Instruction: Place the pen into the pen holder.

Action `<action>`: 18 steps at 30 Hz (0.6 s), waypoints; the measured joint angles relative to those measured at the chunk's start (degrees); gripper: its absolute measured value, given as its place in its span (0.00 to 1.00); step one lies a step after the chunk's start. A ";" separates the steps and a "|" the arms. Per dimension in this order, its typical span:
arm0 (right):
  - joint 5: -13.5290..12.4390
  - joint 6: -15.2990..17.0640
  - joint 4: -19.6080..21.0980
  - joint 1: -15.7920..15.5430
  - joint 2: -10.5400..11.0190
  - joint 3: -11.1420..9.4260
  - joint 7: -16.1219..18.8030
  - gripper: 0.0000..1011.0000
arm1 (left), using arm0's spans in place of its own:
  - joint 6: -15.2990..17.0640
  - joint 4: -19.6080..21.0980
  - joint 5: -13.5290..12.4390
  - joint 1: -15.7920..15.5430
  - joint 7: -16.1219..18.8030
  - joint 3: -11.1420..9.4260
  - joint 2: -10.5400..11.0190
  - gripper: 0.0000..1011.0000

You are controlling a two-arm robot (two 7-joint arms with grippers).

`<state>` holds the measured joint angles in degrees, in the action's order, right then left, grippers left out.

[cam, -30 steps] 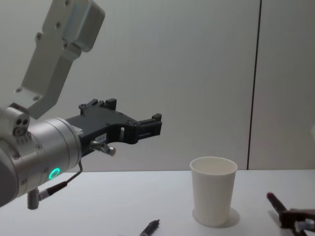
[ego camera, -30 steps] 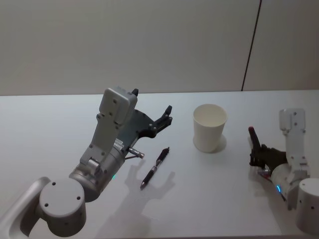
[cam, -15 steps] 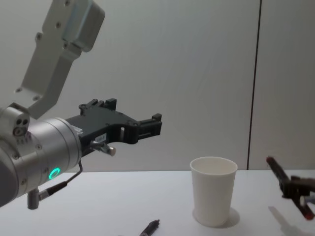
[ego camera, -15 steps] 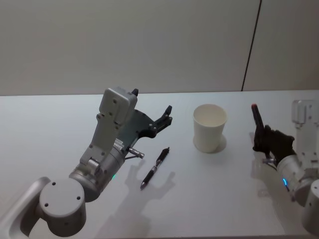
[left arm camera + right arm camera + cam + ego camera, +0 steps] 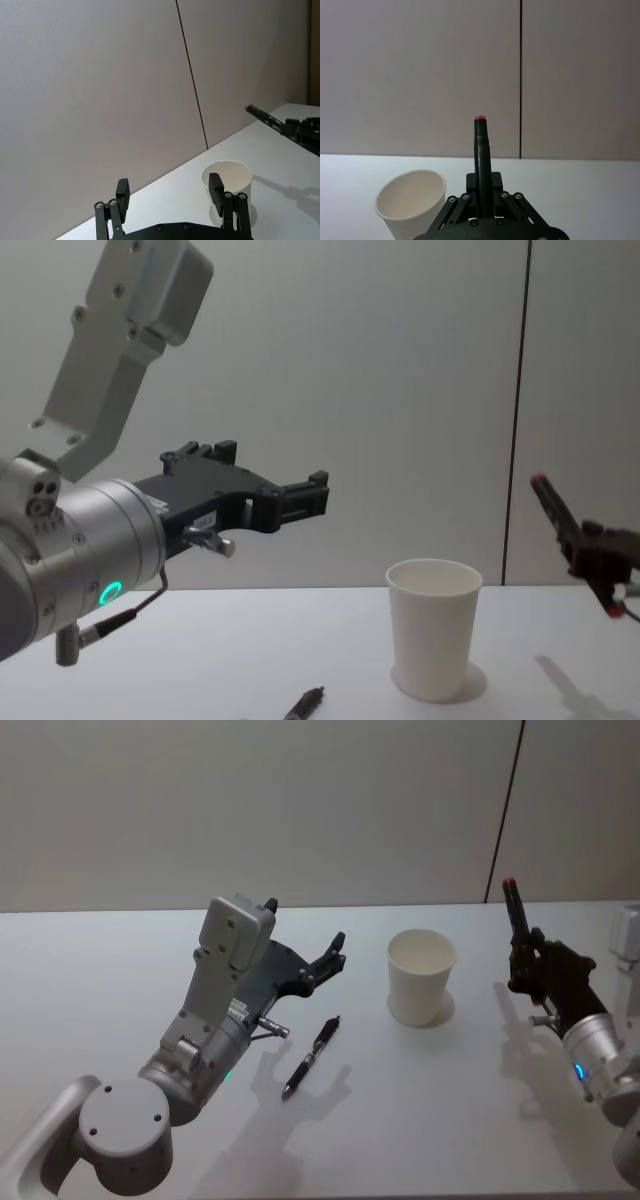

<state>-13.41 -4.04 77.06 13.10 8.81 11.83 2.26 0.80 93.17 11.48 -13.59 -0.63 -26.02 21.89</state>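
My right gripper [image 5: 523, 964] is shut on a black pen [image 5: 514, 916] with a red end, holding it nearly upright in the air to the right of the pen holder [image 5: 421, 976], a white paper cup standing on the table. The right wrist view has the pen [image 5: 481, 148] rising from the gripper [image 5: 482, 186], with the cup [image 5: 411, 204] lower and to one side. From the chest, the pen [image 5: 548, 503] hangs above rim height, right of the cup [image 5: 433, 640]. My left gripper [image 5: 335, 951] hovers open left of the cup, its fingers [image 5: 122, 194] apart.
A second black pen [image 5: 310, 1057] lies flat on the white table [image 5: 440, 1120], below and in front of my left gripper, its tip visible from the chest [image 5: 305, 705]. A grey wall with a dark vertical seam stands behind the table.
My right gripper has lifted the pen from near the table surface to above cup-rim height, moving slightly farther back. The left arm, the cup and the second pen have not moved.
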 joint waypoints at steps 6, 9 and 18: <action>-0.27 -5.73 -0.70 0.61 -0.07 -0.13 3.04 0.16 | 0.00 0.00 0.00 0.00 0.00 0.00 0.00 1.00; -0.31 -8.60 -1.86 1.48 -0.34 -0.13 4.57 0.16 | 0.00 0.00 0.00 0.00 0.00 0.00 0.00 1.00; 0.27 -16.04 -8.18 5.78 -2.03 0.37 8.23 0.16 | 0.00 0.00 0.00 0.00 0.00 0.00 0.00 1.00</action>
<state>-13.14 -20.08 68.88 18.88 6.78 12.20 10.49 0.80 93.17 11.48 -13.59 -0.63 -26.02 21.89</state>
